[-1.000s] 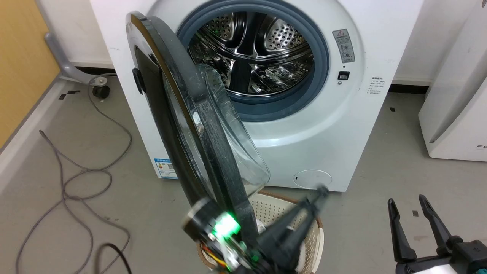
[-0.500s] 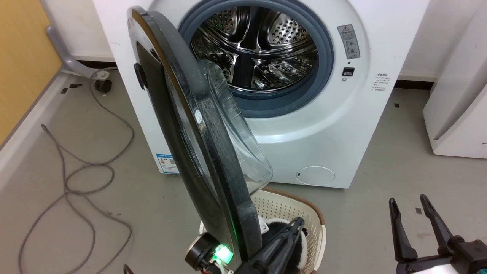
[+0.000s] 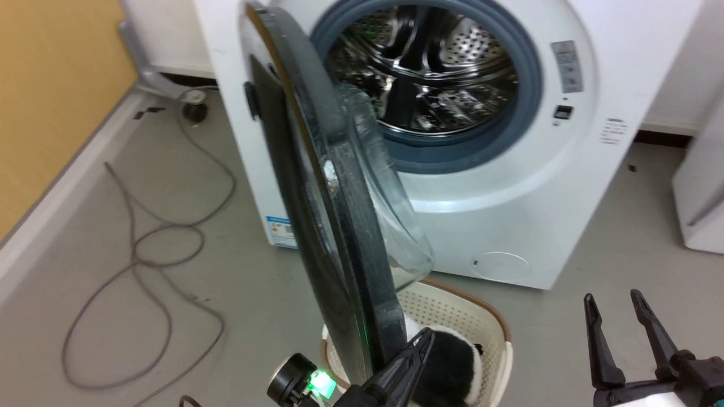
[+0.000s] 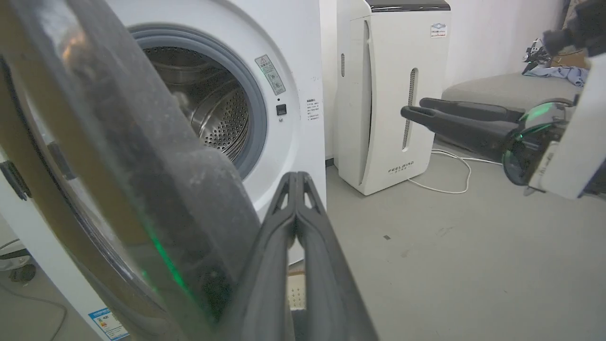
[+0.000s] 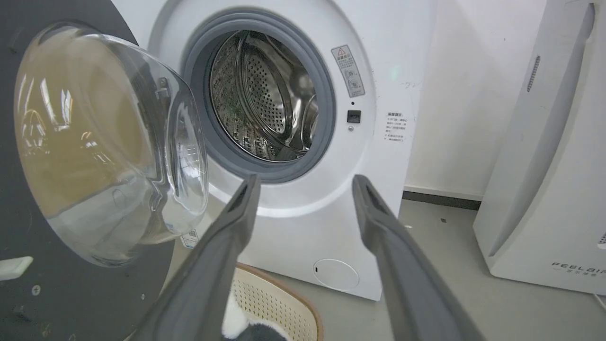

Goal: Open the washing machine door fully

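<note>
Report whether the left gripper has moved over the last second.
Yes. The left gripper has drawn back from the washing machine, its tip now over the basket.

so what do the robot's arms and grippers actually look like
Each gripper has two long, slim, dark fingers tapering to points. The left gripper has a round black camera pod and a green light at its wrist. The right gripper sits on a black block joined to a white forearm, also with a green-lit round lens.
</note>
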Robot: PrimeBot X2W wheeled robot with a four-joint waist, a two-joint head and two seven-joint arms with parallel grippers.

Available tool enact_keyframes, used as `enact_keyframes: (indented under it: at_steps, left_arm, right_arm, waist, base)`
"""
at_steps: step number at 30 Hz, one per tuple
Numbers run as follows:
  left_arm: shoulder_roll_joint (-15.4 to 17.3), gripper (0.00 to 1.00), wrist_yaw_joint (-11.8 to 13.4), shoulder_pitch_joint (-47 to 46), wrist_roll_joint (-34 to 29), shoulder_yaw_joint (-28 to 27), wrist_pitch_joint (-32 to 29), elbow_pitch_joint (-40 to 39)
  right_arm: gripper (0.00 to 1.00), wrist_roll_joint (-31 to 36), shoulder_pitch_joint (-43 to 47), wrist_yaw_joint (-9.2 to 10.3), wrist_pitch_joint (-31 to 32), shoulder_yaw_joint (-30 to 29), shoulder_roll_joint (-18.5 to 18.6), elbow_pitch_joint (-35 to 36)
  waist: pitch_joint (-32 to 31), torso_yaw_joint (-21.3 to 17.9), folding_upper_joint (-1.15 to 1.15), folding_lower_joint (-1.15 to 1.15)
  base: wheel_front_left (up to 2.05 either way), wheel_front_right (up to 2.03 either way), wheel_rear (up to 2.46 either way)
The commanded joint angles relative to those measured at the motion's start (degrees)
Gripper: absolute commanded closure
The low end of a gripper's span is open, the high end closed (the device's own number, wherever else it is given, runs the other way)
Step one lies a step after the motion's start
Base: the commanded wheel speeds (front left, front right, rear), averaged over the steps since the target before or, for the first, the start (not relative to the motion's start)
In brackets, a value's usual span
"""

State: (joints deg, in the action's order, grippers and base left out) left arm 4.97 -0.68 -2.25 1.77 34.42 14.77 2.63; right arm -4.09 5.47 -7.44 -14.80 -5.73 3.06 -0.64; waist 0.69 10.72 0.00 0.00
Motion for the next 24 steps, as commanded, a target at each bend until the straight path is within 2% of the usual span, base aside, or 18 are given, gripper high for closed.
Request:
enact_keyframes:
  at_steps: [1, 17, 24]
  left_arm:
    - [0.64, 1.00, 0.25, 0.71, 0.17, -0.62, 0.23, 0.46]
    - [3.53, 1.00, 0.91, 2.80, 0.42, -2.22, 0.23, -0.88]
    - [5.64, 1.00, 2.86, 3.35, 1.24, -5.97, 0.23, -2.08]
  right_arm:
    - [0.00, -0.21, 0.23, -0.05, -0.19, 0.00, -0.18, -0.01]
    - [0.00, -1.51, -0.43, -0.05, -0.19, -0.12, -0.18, -0.16]
    - [0.00, -1.36, -1.00, -0.05, -0.19, 0.10, -0.18, -0.24]
  waist:
    - [-0.02, 1.64, 0.00, 0.00]
    - [0.43, 15.03, 0.00, 0.00]
    - [1.42, 19.39, 0.00, 0.00]
  base:
    - [0.00, 0.00, 0.00]
    - [0.00, 0.00, 0.00]
    - [0.00, 0.00, 0.00]
